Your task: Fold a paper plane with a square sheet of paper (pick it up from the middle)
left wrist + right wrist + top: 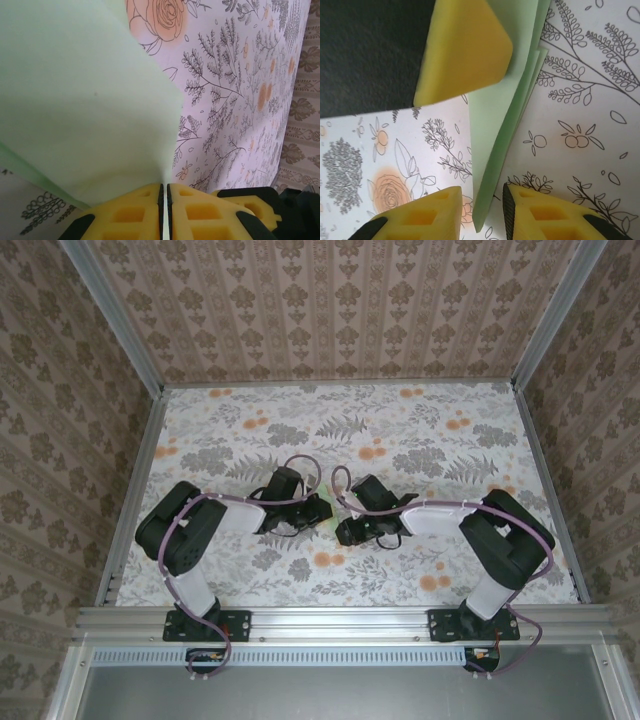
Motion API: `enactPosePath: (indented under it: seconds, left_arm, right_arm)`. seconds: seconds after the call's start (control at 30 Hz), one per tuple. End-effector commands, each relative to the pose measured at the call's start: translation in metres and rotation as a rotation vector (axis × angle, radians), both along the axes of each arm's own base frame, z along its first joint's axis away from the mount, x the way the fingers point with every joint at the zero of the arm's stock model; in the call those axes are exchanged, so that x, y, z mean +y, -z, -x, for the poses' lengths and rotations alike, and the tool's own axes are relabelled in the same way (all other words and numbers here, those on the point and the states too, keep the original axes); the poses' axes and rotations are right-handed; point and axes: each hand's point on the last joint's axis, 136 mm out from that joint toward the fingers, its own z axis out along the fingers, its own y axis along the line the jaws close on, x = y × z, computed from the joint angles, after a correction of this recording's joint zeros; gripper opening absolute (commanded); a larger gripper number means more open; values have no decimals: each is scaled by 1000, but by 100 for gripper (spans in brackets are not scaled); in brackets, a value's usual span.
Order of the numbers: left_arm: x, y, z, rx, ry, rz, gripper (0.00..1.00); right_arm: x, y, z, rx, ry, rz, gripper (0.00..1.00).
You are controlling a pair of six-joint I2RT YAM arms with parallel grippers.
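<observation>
The sheet of paper (75,100) is sitting in the jaws of the left tool (164,189) as a pale green, folded piece. It is rising from the jaw line and spreading up and to the left of that tool. The two yellow fingers of the left tool are pressing together on the paper's lower edge, with only a thin seam showing between them.

In the right wrist view, several layers of the same paper are showing as stepped edges. The folded strip is running down into the gap of the right tool (482,197). The jaws of the right tool are standing slightly apart, in a narrow opening. The paper is lying between them, closer to the left-hand finger, and the jaws are not clamping it. A yellow pad (462,50) of the left tool is lying against the paper ahead of the right tool, on its upper left.

The flower-printed tabletop (580,100) is lying beneath both tools. In the top external view, the two tools are facing each other tip to tip near the middle of the tabletop. Patterned walls (330,300) are standing on three sides.
</observation>
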Motion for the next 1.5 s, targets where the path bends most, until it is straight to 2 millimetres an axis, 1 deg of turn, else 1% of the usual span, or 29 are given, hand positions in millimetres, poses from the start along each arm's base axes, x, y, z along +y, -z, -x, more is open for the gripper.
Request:
enactPosePath:
  seconds: [0.0,0.1,0.47,0.73,0.87,1.03,1.17,1.33,1.47]
  left_arm:
    - [0,2,-5,0,-7,-16,14]
    - [0,2,-6,1,-8,-17,14]
    - [1,2,-5,3,-5,-19,14]
    - [2,-3,-5,-9,-3,-12,14]
    - [2,-10,-5,-29,10,0,14]
    - [1,-18,-2,-61,35,18,14]
    - [0,-22,2,-81,49,35,14]
    - [-4,-20,9,-80,75,36,14]
    - [-3,-12,10,-61,73,21,14]
  right_arm:
    - [-4,-2,-1,-40,-22,55,30]
    - [-1,-1,-1,-42,-34,67,29]
    - [1,3,1,-23,-43,71,13]
    - [3,6,4,33,-35,43,8]
    - [8,2,4,73,-21,-30,7]
    - [13,-8,2,125,-5,-134,5]
    - [13,-10,0,170,18,-182,5]
    - [10,-4,-1,212,37,-193,5]
    - [9,1,0,233,47,-186,5]
